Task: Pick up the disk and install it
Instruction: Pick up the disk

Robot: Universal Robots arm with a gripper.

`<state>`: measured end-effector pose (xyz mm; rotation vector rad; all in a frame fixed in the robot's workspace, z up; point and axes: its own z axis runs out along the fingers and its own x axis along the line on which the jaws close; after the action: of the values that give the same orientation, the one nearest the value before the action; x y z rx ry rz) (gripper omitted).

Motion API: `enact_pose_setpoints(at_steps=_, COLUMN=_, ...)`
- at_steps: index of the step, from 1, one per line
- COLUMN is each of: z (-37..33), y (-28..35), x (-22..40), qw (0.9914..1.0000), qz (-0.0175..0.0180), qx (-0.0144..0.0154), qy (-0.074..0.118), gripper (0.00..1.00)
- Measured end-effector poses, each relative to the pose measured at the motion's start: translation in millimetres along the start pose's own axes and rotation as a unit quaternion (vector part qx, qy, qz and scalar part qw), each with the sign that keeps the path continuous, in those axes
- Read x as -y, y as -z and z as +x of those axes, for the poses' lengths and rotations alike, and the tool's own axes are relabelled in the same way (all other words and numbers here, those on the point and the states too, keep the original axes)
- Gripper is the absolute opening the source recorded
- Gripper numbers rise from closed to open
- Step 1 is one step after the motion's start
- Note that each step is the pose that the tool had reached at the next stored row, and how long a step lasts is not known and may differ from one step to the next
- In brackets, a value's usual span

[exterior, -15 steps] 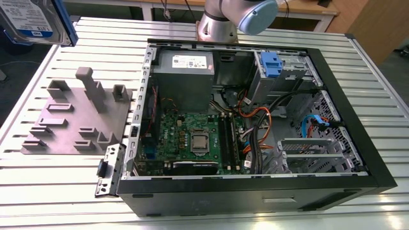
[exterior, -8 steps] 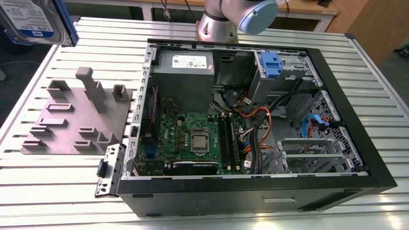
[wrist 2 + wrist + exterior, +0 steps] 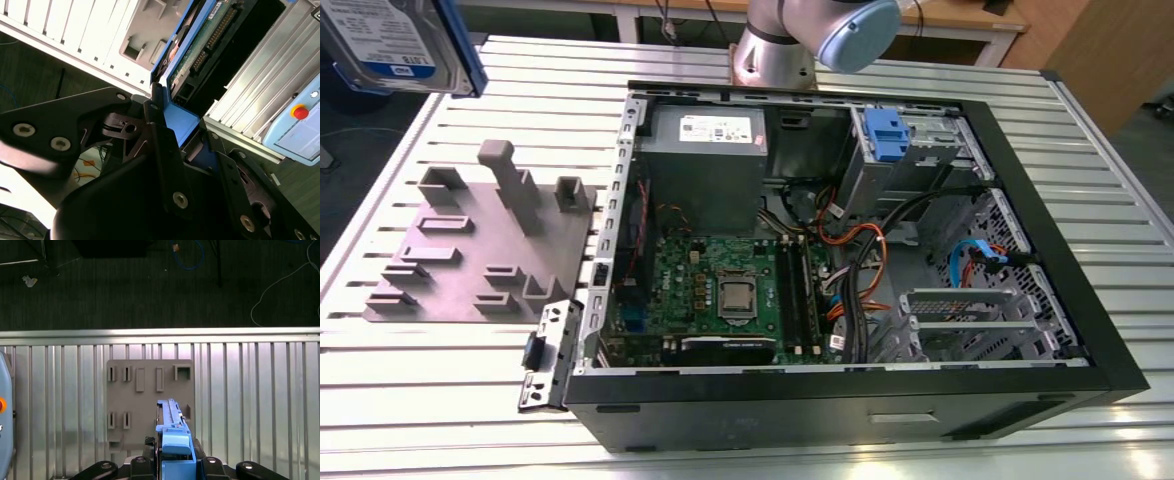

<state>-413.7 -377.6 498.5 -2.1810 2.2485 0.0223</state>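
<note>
The disk (image 3: 400,45), a silver drive with a white-and-blue label in a blue carrier frame, hangs in the air at the exterior view's upper left, high above the grey fixture plate (image 3: 480,250). In the first wrist view the disk (image 3: 172,435) shows edge-on, with my gripper (image 3: 172,462) shut on its blue end. In the second wrist view its green circuit-board underside (image 3: 200,45) faces the camera, and the black fingers (image 3: 160,125) clamp the blue frame.
An open black computer case (image 3: 1107,370) lies on the slatted table, with a grey power supply (image 3: 707,150) and a drive bay carrying a blue latch (image 3: 887,135). The arm's base (image 3: 774,55) stands behind the case. A pendant with a red button (image 3: 300,112) lies on the table.
</note>
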Motion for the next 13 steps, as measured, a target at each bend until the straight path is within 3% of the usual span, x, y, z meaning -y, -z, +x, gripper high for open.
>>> enact_pose_setpoints(at_steps=13, z=-0.1, y=0.1, x=3.9, qw=1.0, qz=-0.0001, qx=0.0, qy=0.0, gripper=0.37)
